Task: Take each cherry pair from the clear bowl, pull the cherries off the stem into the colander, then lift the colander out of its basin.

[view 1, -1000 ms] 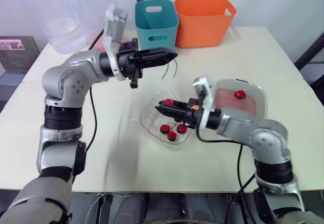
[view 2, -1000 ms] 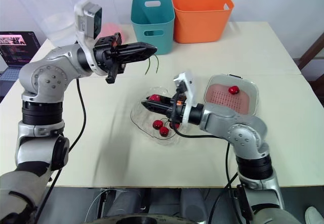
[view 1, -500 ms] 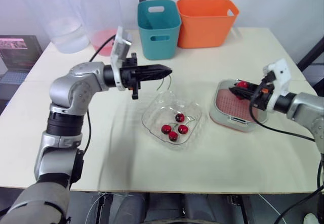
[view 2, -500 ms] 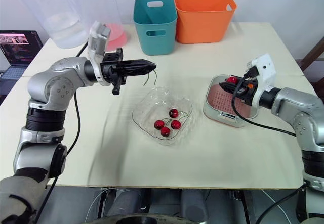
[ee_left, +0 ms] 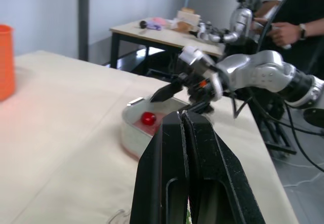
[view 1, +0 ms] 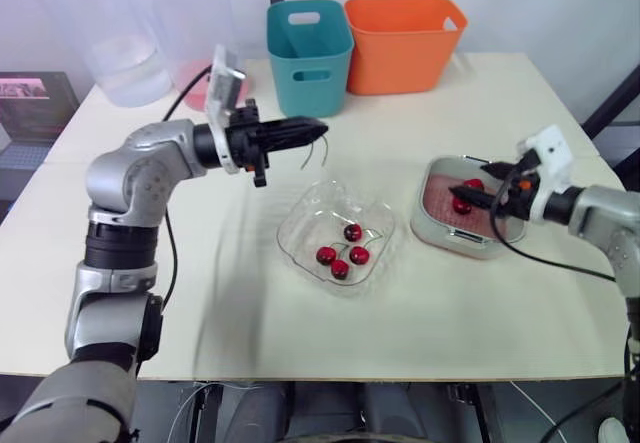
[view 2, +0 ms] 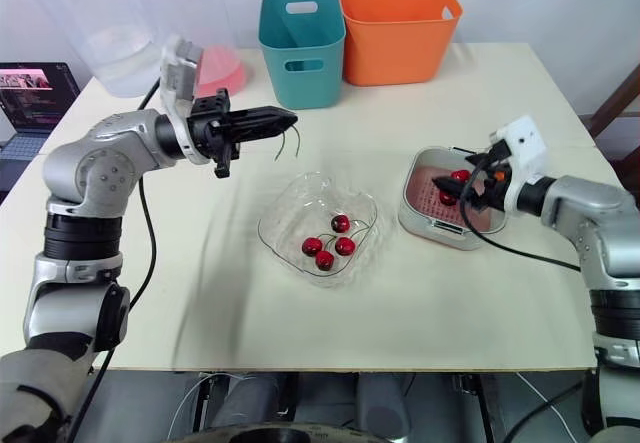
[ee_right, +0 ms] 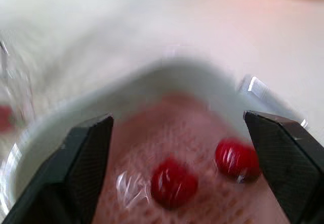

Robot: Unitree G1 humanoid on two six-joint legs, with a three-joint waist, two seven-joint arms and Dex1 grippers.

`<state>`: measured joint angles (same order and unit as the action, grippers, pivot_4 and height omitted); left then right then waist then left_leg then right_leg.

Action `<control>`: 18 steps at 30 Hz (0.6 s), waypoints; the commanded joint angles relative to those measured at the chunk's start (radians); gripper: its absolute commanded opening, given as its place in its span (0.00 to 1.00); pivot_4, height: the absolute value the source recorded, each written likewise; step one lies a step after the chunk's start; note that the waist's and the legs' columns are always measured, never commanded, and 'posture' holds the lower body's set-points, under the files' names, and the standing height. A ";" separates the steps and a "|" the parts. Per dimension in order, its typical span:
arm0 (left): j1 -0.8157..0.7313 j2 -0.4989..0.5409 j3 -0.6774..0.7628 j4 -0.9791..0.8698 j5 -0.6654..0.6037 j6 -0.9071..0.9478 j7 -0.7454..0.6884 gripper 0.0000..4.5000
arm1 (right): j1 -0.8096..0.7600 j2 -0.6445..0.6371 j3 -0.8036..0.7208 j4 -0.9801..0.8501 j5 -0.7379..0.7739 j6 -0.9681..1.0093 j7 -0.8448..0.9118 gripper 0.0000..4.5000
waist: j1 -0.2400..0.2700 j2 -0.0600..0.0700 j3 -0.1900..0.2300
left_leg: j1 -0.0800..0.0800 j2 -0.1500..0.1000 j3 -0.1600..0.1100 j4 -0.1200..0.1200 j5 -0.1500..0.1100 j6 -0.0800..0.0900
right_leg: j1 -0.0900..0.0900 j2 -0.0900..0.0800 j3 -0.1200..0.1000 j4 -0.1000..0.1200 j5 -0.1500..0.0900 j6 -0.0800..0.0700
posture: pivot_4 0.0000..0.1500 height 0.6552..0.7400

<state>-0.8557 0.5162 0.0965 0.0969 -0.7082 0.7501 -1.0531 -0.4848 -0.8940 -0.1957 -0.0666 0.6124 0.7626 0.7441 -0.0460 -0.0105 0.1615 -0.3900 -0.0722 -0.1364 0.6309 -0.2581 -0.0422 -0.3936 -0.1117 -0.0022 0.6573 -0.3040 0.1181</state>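
Observation:
The clear bowl sits mid-table with several red cherries and their stems in it. My left gripper hovers above the bowl's far left side, shut on a bare green stem that dangles from its tips. To the right, the pink colander rests in its pale basin. Two loose cherries lie on the mesh. My right gripper hangs just over the colander with its fingers spread wide, open and holding nothing.
A teal bin and an orange bin stand at the back. Clear tubs, one with a pink bottom, are at the back left. In the left wrist view, a person stands beyond the table.
My right gripper carried a cherry from the bowl to the colander, then opened; a second cherry now lies on the mesh. The left gripper lowered slightly, still holding the stem.

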 commanded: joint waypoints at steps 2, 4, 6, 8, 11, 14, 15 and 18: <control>0.075 0.082 0.104 0.034 -0.014 0.039 0.045 0.00 | -0.107 0.087 0.028 -0.267 0.206 0.149 -0.005 0.99 | -0.004 0.001 0.000 | 0.001 0.001 0.000 0.000 0.000 0.000 | 0.000 0.001 0.000 0.000 0.000 0.000 | 1.00 0.99; 0.142 0.110 0.159 0.082 -0.028 0.067 0.066 0.00 | -0.157 0.183 0.108 -0.355 0.243 0.182 -0.047 0.99 | -0.007 0.001 -0.001 | 0.001 0.001 -0.002 -0.001 0.000 0.000 | 0.000 0.001 0.000 0.000 0.000 0.000 | 1.00 0.99; 0.213 0.136 0.184 0.132 -0.015 0.066 0.065 0.00 | -0.204 0.293 0.177 -0.398 0.268 0.205 -0.095 0.99 | -0.008 0.001 -0.001 | 0.001 0.001 -0.004 -0.001 0.000 0.000 | 0.000 0.002 0.001 0.000 0.000 0.000 | 1.00 0.99; 0.281 0.157 0.185 0.162 0.010 0.053 0.064 0.00 | -0.238 0.367 0.276 -0.420 0.227 0.218 -0.125 0.99 | -0.001 0.001 -0.001 | 0.000 0.000 -0.004 -0.001 0.000 0.000 | -0.002 0.000 0.001 0.002 0.000 0.000 | 1.00 0.99; 0.332 0.161 0.205 0.184 0.017 0.052 0.094 0.00 | -0.263 0.409 0.383 -0.433 0.164 0.216 -0.137 0.99 | 0.019 -0.001 -0.001 | -0.002 -0.003 -0.006 0.000 0.001 -0.002 | -0.002 -0.002 0.001 0.002 0.000 0.000 | 1.00 0.99; 0.395 0.164 0.212 0.153 0.015 0.058 0.106 0.00 | -0.257 0.422 0.473 -0.453 0.106 0.174 -0.108 0.99 | 0.033 -0.002 -0.002 | -0.002 -0.004 -0.006 0.000 0.001 -0.002 | -0.002 -0.003 0.001 0.000 0.000 0.000 | 1.00 0.99; 0.426 0.169 0.192 0.124 0.038 0.052 0.117 0.00 | -0.247 0.415 0.511 -0.456 0.078 0.154 -0.087 0.99 | 0.032 -0.002 -0.002 | -0.002 -0.004 -0.006 0.000 0.001 -0.002 | -0.002 -0.003 0.001 0.000 0.000 0.000 | 1.00 0.99; 0.472 0.174 0.168 0.088 0.090 0.034 0.161 0.06 | -0.234 0.401 0.553 -0.443 0.030 0.116 -0.051 1.00 | 0.029 -0.002 -0.002 | -0.002 -0.004 -0.005 -0.001 0.001 -0.002 | -0.002 -0.003 0.001 0.000 0.000 0.000 | 1.00 0.99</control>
<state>-0.3865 0.6739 0.2626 0.2235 -0.6442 0.8095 -0.9179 -0.7104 -0.4890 0.3569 -0.4882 0.6685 0.9138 0.6709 -0.0169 -0.0124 0.1597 -0.3917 -0.0763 -0.1416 0.6301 -0.2573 -0.0439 -0.3962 -0.1151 -0.0014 0.6579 -0.3039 0.1179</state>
